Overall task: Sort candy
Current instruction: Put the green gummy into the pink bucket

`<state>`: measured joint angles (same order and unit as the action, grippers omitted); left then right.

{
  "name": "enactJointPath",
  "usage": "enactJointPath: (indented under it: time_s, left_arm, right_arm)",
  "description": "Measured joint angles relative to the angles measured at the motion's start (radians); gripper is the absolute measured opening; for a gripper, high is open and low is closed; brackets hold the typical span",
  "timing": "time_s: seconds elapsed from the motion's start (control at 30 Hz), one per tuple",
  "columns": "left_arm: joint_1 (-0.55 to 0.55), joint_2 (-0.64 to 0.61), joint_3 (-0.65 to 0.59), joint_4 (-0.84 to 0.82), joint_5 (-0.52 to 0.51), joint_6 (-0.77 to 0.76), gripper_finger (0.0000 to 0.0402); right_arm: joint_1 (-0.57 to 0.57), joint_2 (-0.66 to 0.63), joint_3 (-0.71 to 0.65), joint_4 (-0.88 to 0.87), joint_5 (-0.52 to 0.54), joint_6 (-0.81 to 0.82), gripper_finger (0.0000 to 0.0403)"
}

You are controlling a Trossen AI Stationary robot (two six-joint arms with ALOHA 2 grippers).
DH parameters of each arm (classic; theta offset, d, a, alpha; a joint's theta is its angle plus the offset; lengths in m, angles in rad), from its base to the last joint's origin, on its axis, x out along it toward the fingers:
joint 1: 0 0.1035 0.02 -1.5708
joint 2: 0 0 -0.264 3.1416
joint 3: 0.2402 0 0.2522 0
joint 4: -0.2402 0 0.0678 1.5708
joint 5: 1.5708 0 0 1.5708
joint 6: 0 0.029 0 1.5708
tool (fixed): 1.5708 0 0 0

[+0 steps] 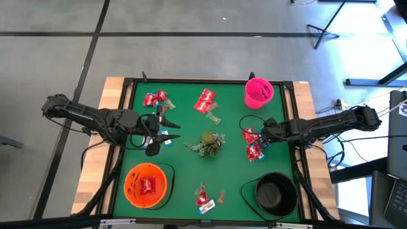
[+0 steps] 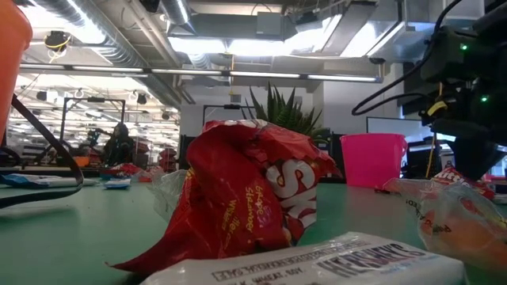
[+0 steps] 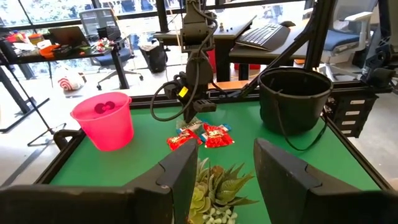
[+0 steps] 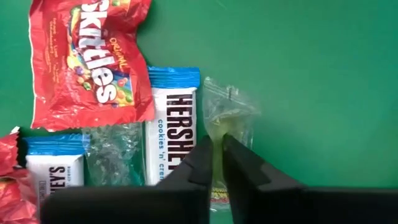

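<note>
Your right gripper pinches a clear-wrapped candy beside a white-and-blue bar; your left gripper hangs partly open, empty.

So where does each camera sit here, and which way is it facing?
High: overhead, straight down on the table; both arms show.
Low: at tabletop height, level across candy, white bar closest; a dark arm at right.
Left wrist: past the left hand towards the sprig.
Right wrist: down past the right hand, closed on a clear-wrapped piece.
Shared: the pink bucket shows in high, low and left wrist.
</note>
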<state>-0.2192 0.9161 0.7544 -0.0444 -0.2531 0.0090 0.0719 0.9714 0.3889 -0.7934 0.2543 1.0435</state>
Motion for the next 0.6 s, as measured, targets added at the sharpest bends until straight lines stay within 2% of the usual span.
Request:
enactJointPath:
  time_s: [0.07,0.23,0.33,0.6]
  left_arm:
    - [0.0,0.0,0.0,0.0,0.0,0.0,0.0149]
    - [0.0,0.0,0.0,0.0,0.0,-0.001,0.0149]
    - [0.0,0.0,0.0,0.0,0.0,-0.001,0.0149]
    - [0.0,0.0,0.0,0.0,0.0,-0.003,0.0149]
  right_arm:
    - [0.0,0.0,0.0,0.0,0.0,0.0,0.0007]
    - [0.0,0.001,0.006,-0.003,0.0,0.0,0.0015]
    - [0.0,0.001,0.03,-0.005,0.002,-0.005,0.0005]
    - [0.0,0.001,0.189,-0.1,0.135,-0.076,0.0002]
